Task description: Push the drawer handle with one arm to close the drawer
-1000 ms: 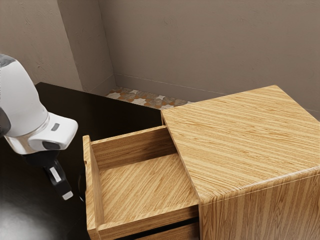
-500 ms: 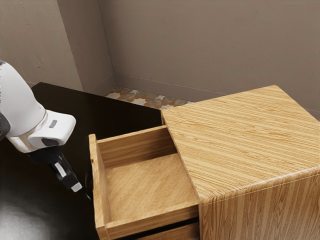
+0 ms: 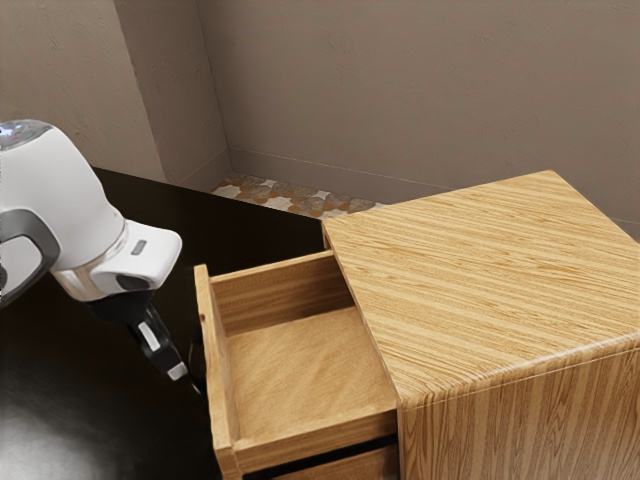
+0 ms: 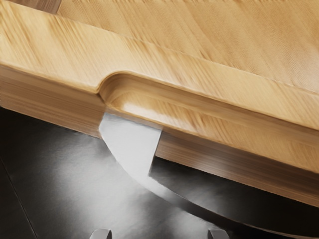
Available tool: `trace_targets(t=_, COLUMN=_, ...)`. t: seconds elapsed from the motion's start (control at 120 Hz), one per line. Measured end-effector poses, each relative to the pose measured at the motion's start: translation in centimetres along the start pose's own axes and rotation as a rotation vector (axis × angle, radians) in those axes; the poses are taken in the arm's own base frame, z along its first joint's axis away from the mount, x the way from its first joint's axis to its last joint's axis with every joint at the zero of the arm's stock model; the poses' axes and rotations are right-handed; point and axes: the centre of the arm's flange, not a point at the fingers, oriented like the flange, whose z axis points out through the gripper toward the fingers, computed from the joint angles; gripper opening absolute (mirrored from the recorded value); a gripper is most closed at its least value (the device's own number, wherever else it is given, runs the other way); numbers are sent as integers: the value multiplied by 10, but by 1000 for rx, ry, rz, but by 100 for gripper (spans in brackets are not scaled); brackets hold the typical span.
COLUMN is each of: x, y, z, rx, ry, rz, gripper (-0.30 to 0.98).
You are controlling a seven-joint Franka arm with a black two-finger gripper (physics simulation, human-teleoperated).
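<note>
Low at the exterior view's left, my gripper (image 3: 178, 373) points down at a slant, its tip beside the dark handle (image 3: 198, 362) on the drawer's outer face. In the wrist view the two fingertips of the gripper (image 4: 159, 234) stand wide apart with nothing held between them. The curved metal handle (image 4: 130, 144) joins the drawer front (image 4: 209, 107) below a scooped notch. Whether the gripper touches the handle I cannot tell. The wooden drawer (image 3: 300, 365) juts out of the cabinet (image 3: 490, 275), and its visible inside holds nothing.
A dark glossy table (image 3: 90, 400) lies under the arm and drawer. Below the drawer, part of another wooden front (image 3: 350, 466) shows. Behind the table are a patterned floor (image 3: 285, 195) and a brown wall (image 3: 400, 90).
The drawer has slid partway toward the cabinet, its front shifting to the exterior view's right. The arm and gripper have moved the same way, and the hand has tilted.
</note>
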Motion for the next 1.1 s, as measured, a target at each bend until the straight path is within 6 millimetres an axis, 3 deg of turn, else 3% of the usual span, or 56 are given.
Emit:
trace_targets(t=0.442, x=51, y=19, z=1, rx=7, ry=59, rz=90, gripper=19)
trace_targets(t=1.1, x=130, y=24, z=30, rx=-19, ry=62, rz=142, gripper=19)
